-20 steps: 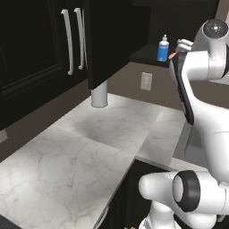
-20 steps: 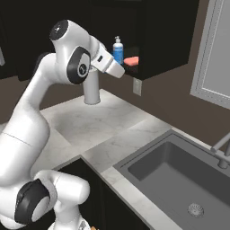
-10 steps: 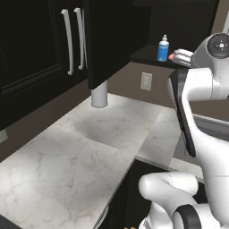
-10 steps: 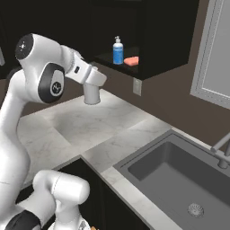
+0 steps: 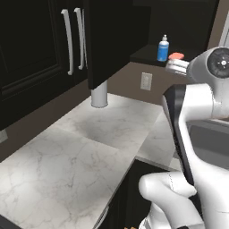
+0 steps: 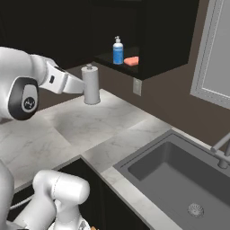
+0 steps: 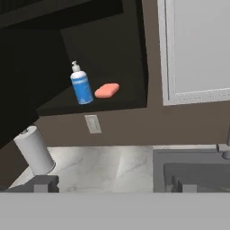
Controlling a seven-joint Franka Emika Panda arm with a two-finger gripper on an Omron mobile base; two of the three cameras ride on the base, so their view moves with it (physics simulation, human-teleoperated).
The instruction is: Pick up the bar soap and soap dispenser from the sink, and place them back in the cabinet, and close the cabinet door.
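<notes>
A pale marble counter [image 6: 94, 126] ran to the sink [image 6: 179, 179]. In the cabinet [image 7: 103, 49], the soap dispenser [image 7: 81, 86] stood with the bar soap [image 7: 107, 90] at its three o'clock. The gripper [image 7: 112, 185] stood wide, holding nothing.

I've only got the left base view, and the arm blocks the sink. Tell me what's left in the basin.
Observer: In the right base view the sink holds nothing but its drain; there is no soap in it.
Operator: Now report the end effector.
Observer: In the hand view the end effector is open with nothing between its tips. It faces the bottle and the bar soap, which sit side by side on the cabinet shelf.
</notes>
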